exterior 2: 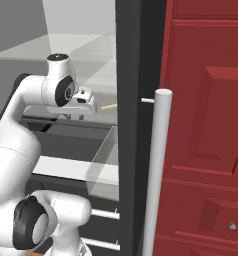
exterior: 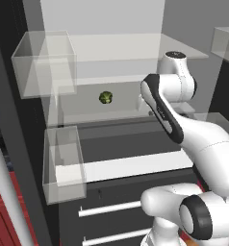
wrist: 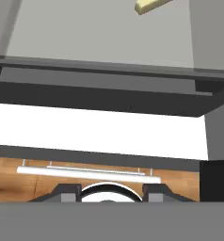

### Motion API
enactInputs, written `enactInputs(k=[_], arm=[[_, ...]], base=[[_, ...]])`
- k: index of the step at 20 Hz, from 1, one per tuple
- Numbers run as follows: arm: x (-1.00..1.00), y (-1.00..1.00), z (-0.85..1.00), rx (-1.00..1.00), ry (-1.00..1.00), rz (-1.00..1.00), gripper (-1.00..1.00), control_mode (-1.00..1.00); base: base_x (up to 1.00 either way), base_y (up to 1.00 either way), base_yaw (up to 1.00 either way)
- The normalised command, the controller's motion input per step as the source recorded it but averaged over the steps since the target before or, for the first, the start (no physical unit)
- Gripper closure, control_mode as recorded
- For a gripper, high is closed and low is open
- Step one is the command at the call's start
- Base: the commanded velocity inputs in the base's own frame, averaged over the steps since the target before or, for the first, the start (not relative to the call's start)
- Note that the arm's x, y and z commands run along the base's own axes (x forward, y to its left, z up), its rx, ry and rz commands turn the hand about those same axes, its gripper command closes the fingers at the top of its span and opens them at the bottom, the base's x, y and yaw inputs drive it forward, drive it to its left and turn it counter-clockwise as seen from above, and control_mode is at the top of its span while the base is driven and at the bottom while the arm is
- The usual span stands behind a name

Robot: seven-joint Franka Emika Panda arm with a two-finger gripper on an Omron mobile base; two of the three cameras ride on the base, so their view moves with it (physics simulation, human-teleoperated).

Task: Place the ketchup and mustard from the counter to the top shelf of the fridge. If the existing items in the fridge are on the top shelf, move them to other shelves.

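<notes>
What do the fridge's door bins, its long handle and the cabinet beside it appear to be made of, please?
Door bins: clear plastic or glass, since the fridge interior shows through their walls. Handle: likely metal, a smooth pale grey bar with a soft sheen. Cabinet: apparently red-painted wood, with raised panel mouldings and a matte finish.

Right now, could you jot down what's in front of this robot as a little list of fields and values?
place: open fridge with glass shelves
door: dark fridge door swung open, long pale handle
green item: small round green vegetable on a middle shelf
yellow item: pale yellow piece on the same shelf level, too small to name
gripper: gripper open, holding nothing, reaching in at the middle shelf
door bins: clear bins
</notes>
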Motion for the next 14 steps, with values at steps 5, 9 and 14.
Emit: enactInputs(k=[5,9,14], arm=[[-0.04,0.02,-0.10,0.01,-0.10,-0.01,-1.00,-1.00],[-0.56,0.00,0.00,0.00,0.00,0.07,-1.00,-1.00],[-0.99,-0.01,0.00,0.00,-0.04,0.10,-1.00,-1.00]], base=[[0.00,0.00,0.00],[0.00,0.00,0.00],[0.00,0.00,0.00]])
